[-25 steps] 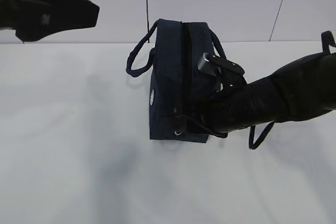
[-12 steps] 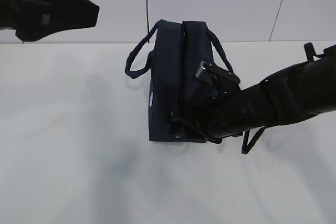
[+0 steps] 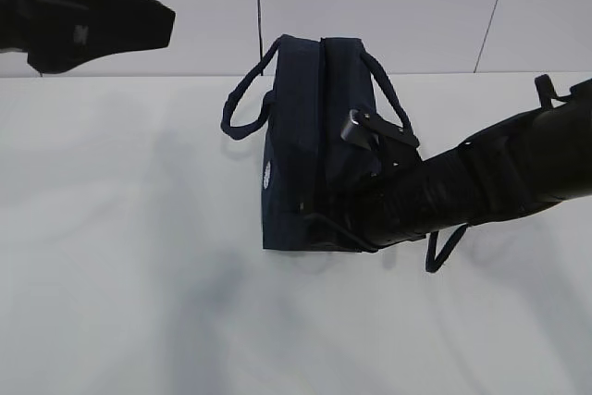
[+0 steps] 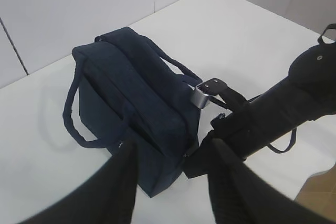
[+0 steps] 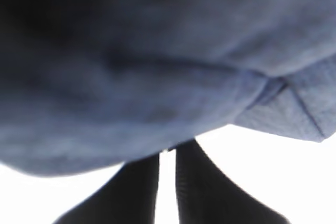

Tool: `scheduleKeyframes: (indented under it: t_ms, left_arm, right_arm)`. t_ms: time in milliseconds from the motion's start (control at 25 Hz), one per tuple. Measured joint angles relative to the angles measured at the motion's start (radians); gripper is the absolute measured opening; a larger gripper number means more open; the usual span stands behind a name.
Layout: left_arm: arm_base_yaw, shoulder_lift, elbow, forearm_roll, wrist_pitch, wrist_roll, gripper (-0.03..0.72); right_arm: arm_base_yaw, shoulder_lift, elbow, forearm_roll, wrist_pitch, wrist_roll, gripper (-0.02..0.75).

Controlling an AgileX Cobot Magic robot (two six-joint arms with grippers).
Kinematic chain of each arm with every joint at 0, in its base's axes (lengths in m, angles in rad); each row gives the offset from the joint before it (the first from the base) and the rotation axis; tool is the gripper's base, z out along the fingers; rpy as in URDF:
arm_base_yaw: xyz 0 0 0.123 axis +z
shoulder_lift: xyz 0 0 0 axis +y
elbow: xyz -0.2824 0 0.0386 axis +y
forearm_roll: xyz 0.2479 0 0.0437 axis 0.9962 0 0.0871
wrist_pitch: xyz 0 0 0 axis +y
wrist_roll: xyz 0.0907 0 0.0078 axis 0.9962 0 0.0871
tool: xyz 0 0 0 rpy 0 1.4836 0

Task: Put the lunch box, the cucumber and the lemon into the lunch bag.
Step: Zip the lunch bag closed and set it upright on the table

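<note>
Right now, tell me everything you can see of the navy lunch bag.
The dark navy fabric box-shaped lunch bag stands upright on the white table, its black top zipper looking closed. Two loop handles droop to either side, and a small round white logo marks its left side. The right pincer presses against its near end, fingers close together; what they hold is hidden.

White counter (image 3: pixel 120 275), matte. Sole item resting on it: navy lunch bag (image 3: pixel 301 145), upright near centre, zipper seam on top (one loop handle drooping to each side); faint shadows on surface.
</note>
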Motion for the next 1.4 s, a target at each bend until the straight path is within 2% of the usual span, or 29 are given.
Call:
scheduleKeyframes:
  t_ms: [120,520,1120,1400]
  left_arm:
    - [0.0,0.0,0.0,0.0,0.0,0.0,0.318]
    - [0.0,0.0,0.0,0.0,0.0,0.0,0.318]
    - [0.0,0.0,0.0,0.0,0.0,0.0,0.318]
    - [0.0,0.0,0.0,0.0,0.0,0.0,0.318]
  right_arm:
    - [0.0,0.0,0.0,-0.015,0.004,0.0,0.008]
    - [0.0,-0.072,0.0,-0.113,0.013,0.028,0.007]
    - [0.0,-0.181,0.0,-0.537,0.12,0.35,0.007]
    - [0.0,-0.261,0.0,-0.605,0.129,0.382,0.007]
